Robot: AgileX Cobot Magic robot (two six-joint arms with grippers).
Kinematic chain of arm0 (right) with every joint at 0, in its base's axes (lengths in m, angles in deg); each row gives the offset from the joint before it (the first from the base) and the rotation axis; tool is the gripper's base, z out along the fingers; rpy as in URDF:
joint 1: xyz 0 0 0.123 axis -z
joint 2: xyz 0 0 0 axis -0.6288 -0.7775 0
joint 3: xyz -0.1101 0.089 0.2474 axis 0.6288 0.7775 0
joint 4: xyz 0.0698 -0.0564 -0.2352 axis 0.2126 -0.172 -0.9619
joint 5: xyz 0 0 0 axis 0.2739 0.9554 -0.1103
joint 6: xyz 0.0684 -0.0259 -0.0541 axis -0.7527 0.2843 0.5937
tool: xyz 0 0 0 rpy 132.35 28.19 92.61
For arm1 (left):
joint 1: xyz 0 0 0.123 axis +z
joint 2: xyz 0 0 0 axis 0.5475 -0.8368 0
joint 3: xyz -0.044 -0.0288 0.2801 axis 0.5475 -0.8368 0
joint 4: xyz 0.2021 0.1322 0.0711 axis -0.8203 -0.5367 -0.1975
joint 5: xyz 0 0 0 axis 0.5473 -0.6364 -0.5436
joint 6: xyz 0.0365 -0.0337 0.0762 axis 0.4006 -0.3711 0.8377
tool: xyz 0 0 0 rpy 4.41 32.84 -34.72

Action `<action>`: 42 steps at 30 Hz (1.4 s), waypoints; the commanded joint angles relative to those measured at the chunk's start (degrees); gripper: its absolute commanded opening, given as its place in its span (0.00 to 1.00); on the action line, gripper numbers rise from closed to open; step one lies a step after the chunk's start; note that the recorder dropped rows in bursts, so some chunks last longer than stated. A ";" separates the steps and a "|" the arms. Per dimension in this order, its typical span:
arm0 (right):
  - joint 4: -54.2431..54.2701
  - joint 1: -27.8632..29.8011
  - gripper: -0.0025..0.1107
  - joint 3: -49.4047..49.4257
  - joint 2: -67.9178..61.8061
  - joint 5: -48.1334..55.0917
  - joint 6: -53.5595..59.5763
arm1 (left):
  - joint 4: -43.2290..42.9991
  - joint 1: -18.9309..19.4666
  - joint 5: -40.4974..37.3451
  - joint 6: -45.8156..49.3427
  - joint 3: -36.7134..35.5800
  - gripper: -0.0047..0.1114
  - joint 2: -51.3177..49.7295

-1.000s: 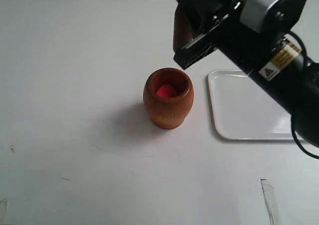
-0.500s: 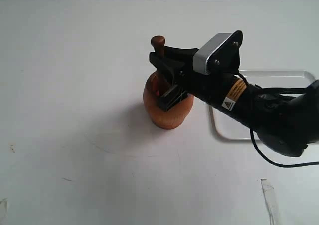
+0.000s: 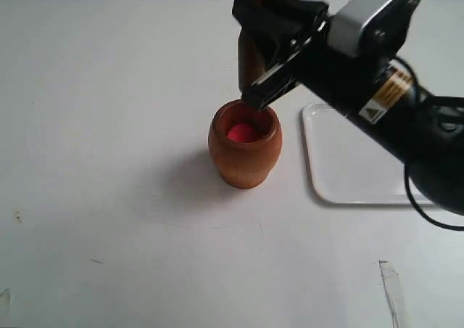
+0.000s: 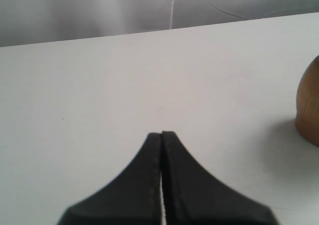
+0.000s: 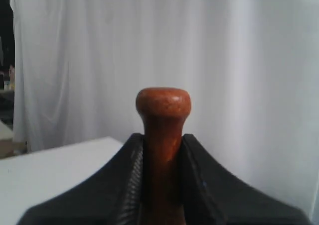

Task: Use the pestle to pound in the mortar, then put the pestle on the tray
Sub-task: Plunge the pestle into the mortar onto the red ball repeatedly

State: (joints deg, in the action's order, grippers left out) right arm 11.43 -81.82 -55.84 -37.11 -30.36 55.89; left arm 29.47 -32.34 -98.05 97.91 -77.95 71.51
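Observation:
The reddish-brown mortar (image 3: 245, 145) stands upright mid-table with a red ball (image 3: 243, 133) inside; its side shows at the edge of the left wrist view (image 4: 309, 103). My right gripper (image 3: 255, 34) is shut on the pestle (image 3: 251, 61), holding it upright just above the mortar's mouth. In the right wrist view the pestle's neck and knob (image 5: 163, 103) stick out between the fingers of that gripper (image 5: 163, 138). The white tray (image 3: 355, 157) lies right of the mortar, partly hidden by the arm. My left gripper (image 4: 162, 134) is shut on nothing, low over the table.
The right arm's black body (image 3: 391, 103) stretches over the tray from the right. Bits of clear tape (image 3: 391, 288) lie near the table's front edge. A white curtain (image 5: 224, 60) hangs behind the table.
The right gripper plunged the pestle down into the mortar half a second ago and has since lifted it back out above the mouth. The mortar stayed put.

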 commanded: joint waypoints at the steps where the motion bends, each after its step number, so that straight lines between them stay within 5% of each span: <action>1: -0.17 0.01 0.02 0.02 6.96 -0.87 1.25 | 0.42 -0.44 0.17 -0.47 -0.03 0.04 0.07; 20: -2.73 0.01 0.02 0.02 -20.67 -0.87 -3.18 | 0.42 -0.44 0.17 -0.47 -0.03 0.04 0.07; 42: -2.73 0.01 0.02 -0.32 9.37 2.15 0.24 | 0.42 -0.44 0.17 -0.47 -0.03 0.04 0.07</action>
State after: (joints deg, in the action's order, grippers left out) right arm 9.08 -81.82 -56.33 -27.40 -30.43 55.39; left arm 29.47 -32.34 -98.05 97.91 -77.95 71.51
